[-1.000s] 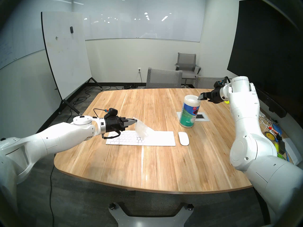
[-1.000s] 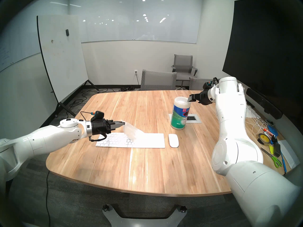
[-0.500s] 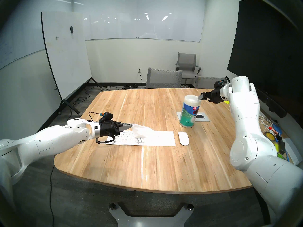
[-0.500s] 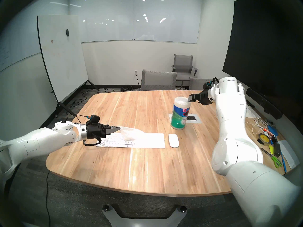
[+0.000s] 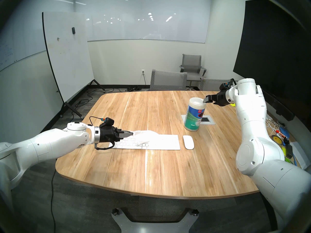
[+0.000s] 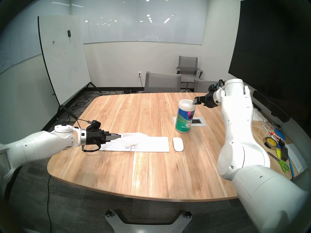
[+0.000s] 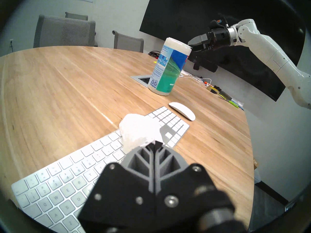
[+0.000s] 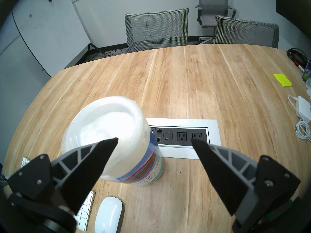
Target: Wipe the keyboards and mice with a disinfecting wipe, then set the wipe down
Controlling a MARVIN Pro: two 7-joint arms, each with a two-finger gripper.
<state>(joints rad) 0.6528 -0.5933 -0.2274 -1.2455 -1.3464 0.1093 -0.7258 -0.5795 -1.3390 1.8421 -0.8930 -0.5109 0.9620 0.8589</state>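
Rumpled thin white disinfecting wipe (image 5: pixel 144 135) draped on the middle of the slim white full-width keyboard (image 5: pixel 161 142), bunched over the keys and pinched at its left corner. Left gripper (image 5: pixel 132 134), black body with grey ribbed fingers (image 7: pixel 146 156), clenched tight on that wipe, hovering low over the keyboard's left half. Glossy white oval mouse (image 5: pixel 188 142) just beside the keyboard's right end, apart from it. Tall white-topped canister with green-blue label (image 5: pixel 194 116) standing upright beyond the mouse, farther from the keyboard. Right gripper (image 8: pixel 154 141) released, fingers spread wide, poised over the canister's top, well apart from the keyboard, grasping nothing. All resting on the light wooden table (image 5: pixel 151 173).
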